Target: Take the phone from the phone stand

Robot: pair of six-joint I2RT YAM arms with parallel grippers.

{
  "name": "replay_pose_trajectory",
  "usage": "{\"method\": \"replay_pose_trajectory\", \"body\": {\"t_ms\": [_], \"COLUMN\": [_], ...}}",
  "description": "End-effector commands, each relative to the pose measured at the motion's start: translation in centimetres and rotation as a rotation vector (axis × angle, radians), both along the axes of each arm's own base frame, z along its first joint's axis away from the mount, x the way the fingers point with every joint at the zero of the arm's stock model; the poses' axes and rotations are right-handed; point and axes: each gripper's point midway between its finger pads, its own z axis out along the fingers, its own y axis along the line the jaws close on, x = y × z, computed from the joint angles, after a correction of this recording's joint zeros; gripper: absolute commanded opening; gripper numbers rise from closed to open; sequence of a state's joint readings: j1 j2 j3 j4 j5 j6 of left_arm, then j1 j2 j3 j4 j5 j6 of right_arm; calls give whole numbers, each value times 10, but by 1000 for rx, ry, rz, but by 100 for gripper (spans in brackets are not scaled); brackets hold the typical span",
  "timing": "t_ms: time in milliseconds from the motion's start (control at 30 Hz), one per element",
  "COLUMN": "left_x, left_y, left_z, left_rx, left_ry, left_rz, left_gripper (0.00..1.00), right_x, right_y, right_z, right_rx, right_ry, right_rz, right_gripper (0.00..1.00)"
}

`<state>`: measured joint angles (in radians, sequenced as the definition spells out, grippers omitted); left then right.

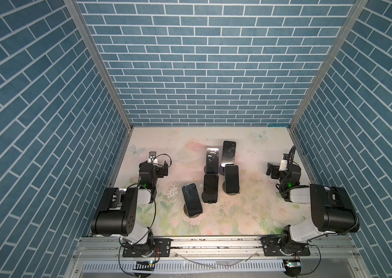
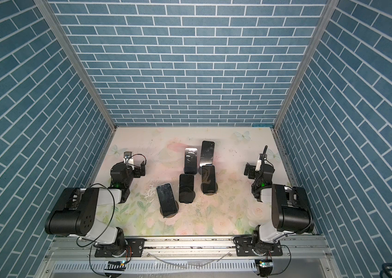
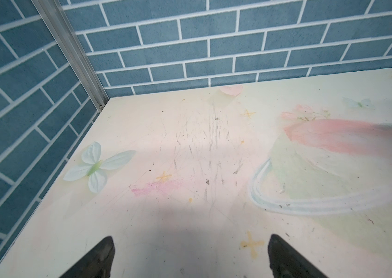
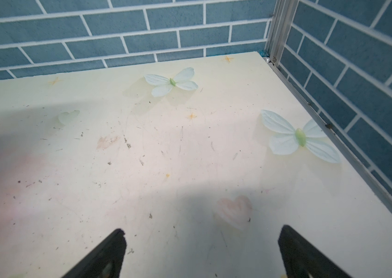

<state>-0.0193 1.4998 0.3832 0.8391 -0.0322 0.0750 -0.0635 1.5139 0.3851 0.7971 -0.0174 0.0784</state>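
**Five phones on stands at mid-table; both grippers wide open and empty**

You have five phones (image 1: 210,187) clustered about the middle of the table (image 1: 262,211). Each is propped on its own phone stand (image 1: 185,209), and the task does not say which one you take. The nearest phone (image 1: 191,199) stands at 7 o'clock of the cluster. Your left gripper (image 3: 191,240) hangs at 9 o'clock of the cluster and your right gripper (image 4: 202,231) at 3 o'clock. Both are well apart from the phones, with jaws spread wide and nothing held.

Expect a stiff, flat slab, fairly weighty, with slick glass that probably slips and scratches easily. Take it across its narrow width, with the pads on the two long side edges, above where the stand carries it.

Each phone's long axis runs roughly from 6 to 12 o'clock. The top edge leans back toward 12 and the screen faces up and toward 6. The top of the nearest one swings slightly toward 11.
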Motion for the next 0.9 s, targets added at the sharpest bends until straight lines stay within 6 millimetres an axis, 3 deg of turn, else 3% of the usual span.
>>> {"method": "replay_pose_trajectory", "body": {"t_ms": [0, 233, 400, 533, 833, 867], "left_x": [-2, -15, -26, -32, -48, -48], "left_y": [8, 28, 24, 8, -54, -62], "left_z": [19, 43, 58, 68, 77, 90], "left_rx": [-2, -69, -109, -161, -204, -229], "left_ry": [4, 39, 42, 69, 204, 180], "left_rz": [52, 220, 278, 248, 85, 64], "left_gripper": [100, 100, 100, 100, 100, 100], "right_x": [7, -8, -25, -38, -65, -68], "right_y": [-11, -7, 10, 33, 77, 80], "right_z": [31, 64, 75, 79, 97, 100], "right_rx": [-29, 47, 76, 79, 131, 128], "right_ry": [-11, 97, 187, 260, 319, 324], "right_rz": [-60, -134, -177, -150, -84, -76], "right_gripper": [99, 99, 99, 99, 99, 99]}}
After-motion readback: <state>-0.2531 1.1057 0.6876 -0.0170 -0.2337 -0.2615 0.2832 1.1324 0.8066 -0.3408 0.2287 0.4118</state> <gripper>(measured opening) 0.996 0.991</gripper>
